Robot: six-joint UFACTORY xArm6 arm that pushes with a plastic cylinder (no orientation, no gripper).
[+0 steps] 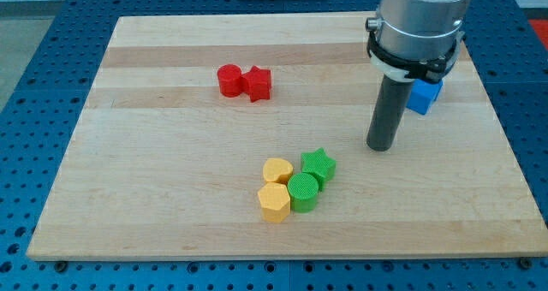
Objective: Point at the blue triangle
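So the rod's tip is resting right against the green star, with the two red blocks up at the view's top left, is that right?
Not quite. In the camera view my tip stands apart from the green star, off to the view's right of it with bare board between them, nearer the blue block. The rest holds: the two red blocks sit together toward the view's top left.

Wooden board on blue pegboard bench. Landmark: green cylinder. Green star touching its upper right, yellow heart and yellow hexagon just left. Red pair well above-left; blue block far upper right, partly hidden.
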